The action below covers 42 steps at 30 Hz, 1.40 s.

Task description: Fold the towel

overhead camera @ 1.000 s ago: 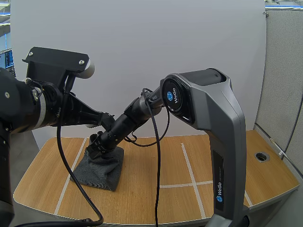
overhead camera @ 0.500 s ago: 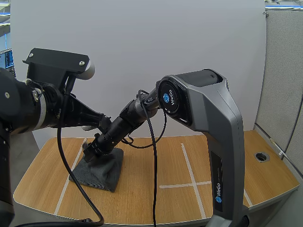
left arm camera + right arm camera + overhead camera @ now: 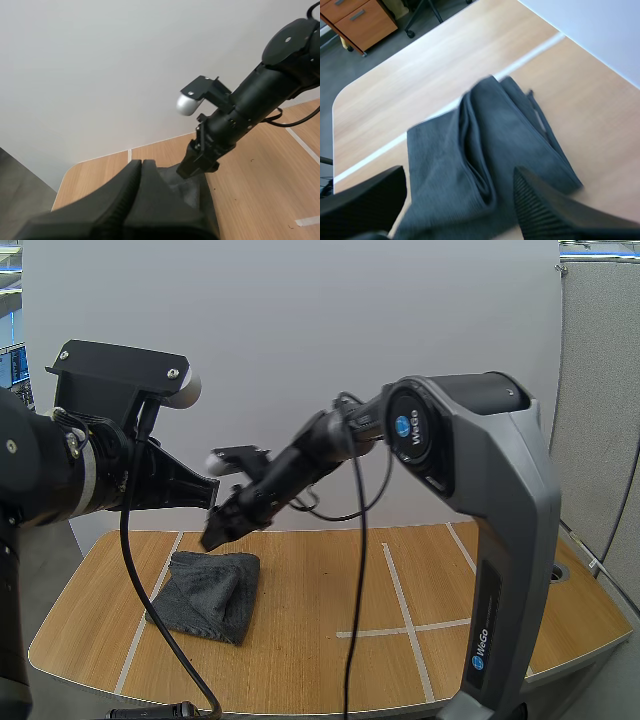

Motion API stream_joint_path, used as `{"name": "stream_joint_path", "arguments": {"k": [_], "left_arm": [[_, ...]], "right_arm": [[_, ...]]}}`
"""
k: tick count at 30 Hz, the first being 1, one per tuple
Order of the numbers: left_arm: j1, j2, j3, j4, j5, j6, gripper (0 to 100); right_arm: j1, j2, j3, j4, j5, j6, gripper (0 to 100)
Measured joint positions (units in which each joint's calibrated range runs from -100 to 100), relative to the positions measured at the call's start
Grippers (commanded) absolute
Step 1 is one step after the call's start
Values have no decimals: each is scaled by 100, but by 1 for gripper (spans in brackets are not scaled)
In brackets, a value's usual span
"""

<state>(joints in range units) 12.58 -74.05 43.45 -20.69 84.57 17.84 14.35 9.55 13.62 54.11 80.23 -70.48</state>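
High view: the towel (image 3: 205,595) lies folded in a thick grey bundle on the tabletop (image 3: 330,590), toward its 8 o'clock side. The towel's left edge rests on a white tape line (image 3: 135,645). My right claw (image 3: 222,532) hangs in the air at the towel's 12 o'clock, clear of the cloth. From here I cannot tell how its fingers stand. My left arm (image 3: 90,470) reaches in from 9 o'clock, and its far end comes up in front of the right claw.

Left wrist view: this one settles my left claw (image 3: 141,164). Its fingers are pressed together into one dark wedge, with nothing between them. Beyond the tips I see the towel (image 3: 197,192), with the right claw (image 3: 196,162) poised close over its far edge.

Right wrist view: here the right claw (image 3: 459,172) answers what the high view could not. Its two fingers stand wide apart and grip nothing. The towel (image 3: 490,135) lies below them on the tabletop (image 3: 395,100). I can make out its layers, with a deep crease running along its length. It also lies across the tape line (image 3: 535,50), which shows at both ends of it.
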Motion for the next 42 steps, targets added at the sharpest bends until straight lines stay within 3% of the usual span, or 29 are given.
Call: {"name": "stream_joint_path", "arguments": {"k": [4, 5, 14, 20, 28, 31, 34, 36, 37, 39, 42], "left_arm": [[0, 0, 0, 0, 14, 0, 0], [0, 0, 0, 0, 14, 0, 0], [0, 547, 0, 13, 372, 233, 0], [0, 1244, 0, 3, 700, 519, 0], [0, 1977, 0, -331, 776, 1088, 0], [0, 3069, 0, -676, 740, 1668, 0], [0, 4378, 0, -799, 195, 2175, 0], [-125, 5093, -14, -961, -186, 2429, 0], [-345, 5683, -119, -1012, -487, 2613, 0], [-384, 5760, -152, -1023, -530, 2627, 0], [-686, 6370, -565, -1064, -755, 2619, 0]], "right_arm": [[-372, -14, 0, -38, 733, 0, 8], [-549, -26, 43, -75, 1012, -10, 0], [-1089, -23, 390, -115, 1723, -116, 0], [-1889, -351, 710, -286, 1840, -232, 0], [-2072, -805, 1133, -570, 1840, -269, 0], [-2235, -2026, 2236, -790, 1860, -502, 0], [-2233, -2285, 2424, -799, 1860, -513, 0], [-2233, -2545, 2598, -804, 1860, -525, 0], [-2233, -2793, 2702, -804, 1877, -525, 0], [-2233, -2974, 2779, -804, 1877, -525, 0], [-2233, -3256, 2865, -804, 1877, -525, 0]]}}
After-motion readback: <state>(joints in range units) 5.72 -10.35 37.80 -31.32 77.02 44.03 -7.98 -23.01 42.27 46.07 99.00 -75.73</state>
